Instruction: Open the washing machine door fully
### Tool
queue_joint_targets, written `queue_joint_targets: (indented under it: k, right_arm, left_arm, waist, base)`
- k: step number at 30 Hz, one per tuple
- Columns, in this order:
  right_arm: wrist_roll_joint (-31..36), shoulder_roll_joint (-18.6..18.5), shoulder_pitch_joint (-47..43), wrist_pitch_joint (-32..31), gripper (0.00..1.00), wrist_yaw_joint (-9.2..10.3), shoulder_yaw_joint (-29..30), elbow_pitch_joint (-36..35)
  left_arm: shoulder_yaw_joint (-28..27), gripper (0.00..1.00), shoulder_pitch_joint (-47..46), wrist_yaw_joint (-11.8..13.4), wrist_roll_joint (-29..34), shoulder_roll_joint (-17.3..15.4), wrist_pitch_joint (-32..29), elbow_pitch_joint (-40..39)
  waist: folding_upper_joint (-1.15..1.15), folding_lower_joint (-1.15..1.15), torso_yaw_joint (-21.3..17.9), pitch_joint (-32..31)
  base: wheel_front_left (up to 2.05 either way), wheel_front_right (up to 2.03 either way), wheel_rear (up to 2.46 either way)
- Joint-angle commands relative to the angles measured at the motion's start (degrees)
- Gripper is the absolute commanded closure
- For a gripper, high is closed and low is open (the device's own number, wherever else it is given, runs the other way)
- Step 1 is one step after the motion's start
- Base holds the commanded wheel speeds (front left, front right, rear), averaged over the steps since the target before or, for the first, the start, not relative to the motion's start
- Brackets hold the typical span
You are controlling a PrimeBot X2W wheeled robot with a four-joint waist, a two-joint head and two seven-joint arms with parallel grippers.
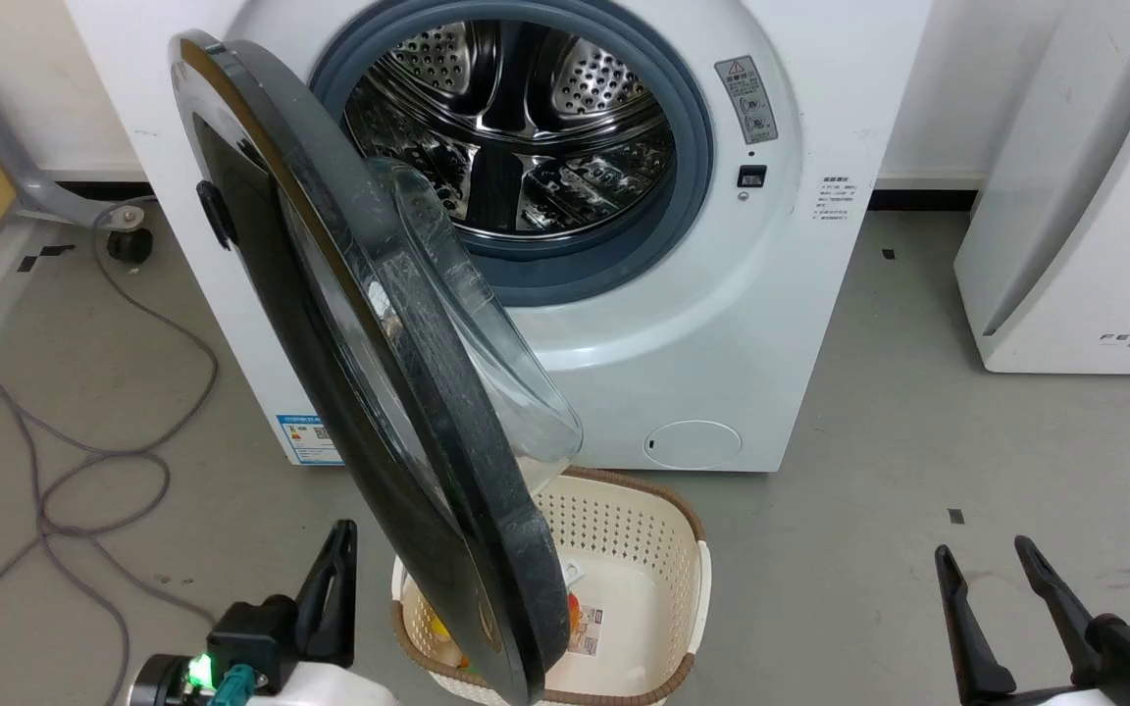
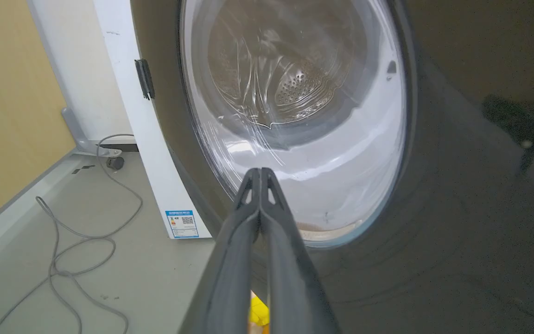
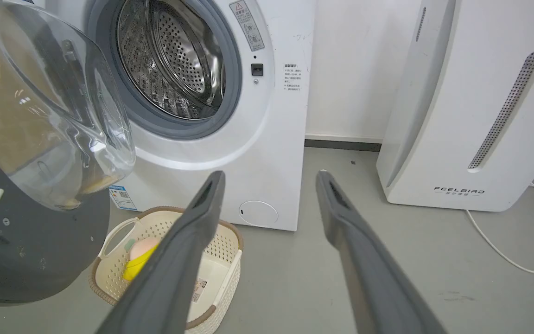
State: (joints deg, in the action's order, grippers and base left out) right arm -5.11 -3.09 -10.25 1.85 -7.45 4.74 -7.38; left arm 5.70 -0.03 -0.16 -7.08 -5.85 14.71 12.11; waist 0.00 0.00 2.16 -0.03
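The washing machine door [image 1: 408, 412] stands swung out from the white washing machine [image 1: 722, 324], its black rim edge-on toward me and its glass bowl [image 1: 487, 333] facing right. The steel drum [image 1: 516, 118] lies exposed. My left gripper [image 1: 334, 583] is shut on nothing, just left of the door's glossy outer face [image 2: 457, 208]. Its closed tips [image 2: 260, 174] point at the lower window; I cannot tell whether they touch it. My right gripper [image 1: 992, 564] is open and stays low on the right, away from the door's dark grey inner face [image 3: 26, 250].
A cream laundry basket [image 1: 643, 549] with a few items sits on the floor under the door's lower edge. A white FEELBIRD appliance [image 1: 1095, 196] stands to the right. A grey cable [image 1: 65, 461] loops over the floor at left, near a castor [image 1: 128, 240].
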Motion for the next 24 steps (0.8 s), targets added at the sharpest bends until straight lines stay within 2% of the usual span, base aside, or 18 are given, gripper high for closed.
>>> queue_joint_targets:
  k: [1, 7, 24]
  right_arm:
    - [-0.13, 0.21, -0.23, 0.03, 0.00, -0.03, -0.08, 0.30]
    - [-0.40, 0.21, -0.38, -0.22, 0.00, -0.03, 0.16, 0.54]
    - [-0.36, 0.21, -0.49, -0.70, 0.00, -0.03, 0.68, 0.78]
  left_arm:
    - [-0.29, 1.00, 0.01, 0.10, 0.18, -0.27, 0.29, -0.97]
    - [-1.09, 1.00, -1.22, 0.67, 0.47, -0.56, 0.29, -7.23]
    - [-2.28, 1.00, -8.41, 1.58, 3.39, -1.72, 0.29, -33.07]
  waist:
    - [0.00, 0.00, 0.05, 0.00]
    - [0.00, 0.00, 0.32, -0.12]
    - [0.00, 0.00, 0.32, 0.03]
  base:
    - [0.00, 0.00, 0.00]
    - [0.00, 0.00, 0.00]
    - [0.00, 0.00, 0.00]
